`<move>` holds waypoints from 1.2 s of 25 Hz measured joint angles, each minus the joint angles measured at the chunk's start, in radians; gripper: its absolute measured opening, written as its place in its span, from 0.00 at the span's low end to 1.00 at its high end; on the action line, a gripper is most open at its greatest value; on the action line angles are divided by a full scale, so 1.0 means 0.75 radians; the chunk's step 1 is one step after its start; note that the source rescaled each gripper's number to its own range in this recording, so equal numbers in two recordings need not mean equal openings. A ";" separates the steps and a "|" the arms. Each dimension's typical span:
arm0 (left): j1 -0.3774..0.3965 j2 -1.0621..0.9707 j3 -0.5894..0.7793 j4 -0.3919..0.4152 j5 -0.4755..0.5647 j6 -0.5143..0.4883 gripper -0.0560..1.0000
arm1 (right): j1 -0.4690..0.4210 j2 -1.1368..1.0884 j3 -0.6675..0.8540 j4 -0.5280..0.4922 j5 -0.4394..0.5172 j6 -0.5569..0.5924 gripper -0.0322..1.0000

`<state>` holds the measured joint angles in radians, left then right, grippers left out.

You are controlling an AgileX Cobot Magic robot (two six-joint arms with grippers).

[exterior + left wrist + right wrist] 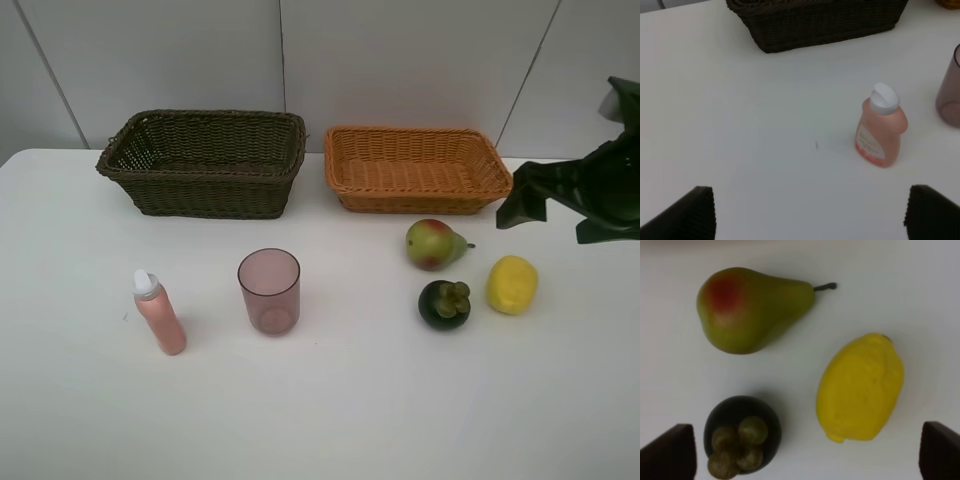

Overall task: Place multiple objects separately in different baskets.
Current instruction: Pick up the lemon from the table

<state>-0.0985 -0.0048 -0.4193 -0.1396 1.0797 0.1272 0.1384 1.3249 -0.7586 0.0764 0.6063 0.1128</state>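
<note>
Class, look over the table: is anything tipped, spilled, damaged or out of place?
Nothing stands out. The pink white-capped bottle and translucent mauve plastic cup stand upright; the red-green pear, dark mangosteen and yellow lemon lie intact on the white table.

Coarse, matt wicker weave is seen on the deep olive-brown rectangular basket and the shallower orange rectangular basket. Ahead of the left gripper, smooth satiny plastic is shown by the pink white-capped bottle and glossy clear plastic by the translucent mauve cup. Beneath the right gripper, a slightly uneven matt skin is seen on the yellow lemon, a smooth, dull-sheened one on the red-green pear and a smooth dark rind on the green-capped mangosteen. The white table is smooth and matt.
</note>
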 joint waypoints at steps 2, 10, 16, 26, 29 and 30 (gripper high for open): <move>0.000 0.000 0.000 0.000 0.000 0.000 1.00 | -0.002 0.061 -0.006 -0.001 -0.015 0.016 0.84; 0.000 0.000 0.000 0.000 0.000 0.000 1.00 | -0.097 0.270 -0.017 -0.013 -0.069 0.064 0.83; 0.000 0.000 0.000 0.000 0.000 0.000 1.00 | -0.111 0.391 -0.018 -0.014 -0.134 0.067 0.83; 0.000 0.000 0.000 0.000 0.000 0.000 1.00 | -0.111 0.539 -0.065 -0.014 -0.162 0.069 0.83; 0.000 0.000 0.000 0.000 0.000 0.000 1.00 | -0.111 0.566 -0.066 -0.014 -0.164 0.069 0.83; 0.000 0.000 0.000 0.000 0.000 0.000 1.00 | -0.111 0.579 -0.066 -0.016 -0.163 0.069 0.82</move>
<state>-0.0985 -0.0048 -0.4193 -0.1396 1.0797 0.1272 0.0549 1.7592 -0.8079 0.0647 0.4839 0.1642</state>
